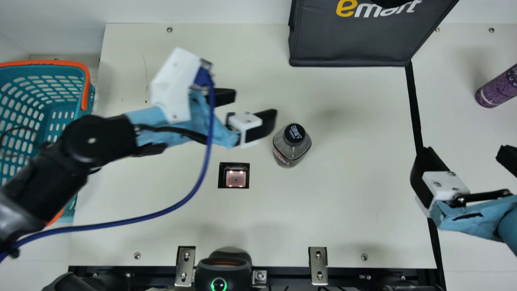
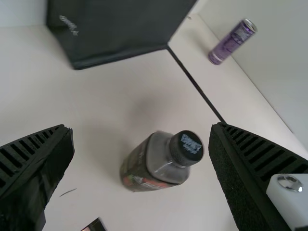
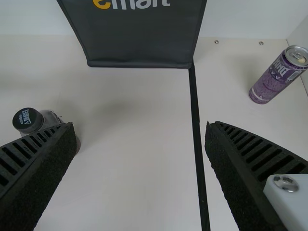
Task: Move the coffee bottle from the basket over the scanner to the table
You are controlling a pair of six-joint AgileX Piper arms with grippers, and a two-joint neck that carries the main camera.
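1. The coffee bottle (image 1: 291, 147) stood upright, about midway between the surface's (image 1: 343, 210) front and back edges, rightward of the scanner (image 1: 234, 178).
2. Our left pincer (image 1: 255, 106) was wide open, empty, near it; delivery looked done, so we needed a slow, level retreat toward the left edge, never brushing the cap.
3. Our right pincer (image 1: 464, 152), open and empty nearer the right edge, was best kept away.

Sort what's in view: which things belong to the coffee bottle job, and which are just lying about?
Part of the job:
coffee bottle, upright on the table
basket
scanner, set into the table

Just lying about:
purple can
dark bag
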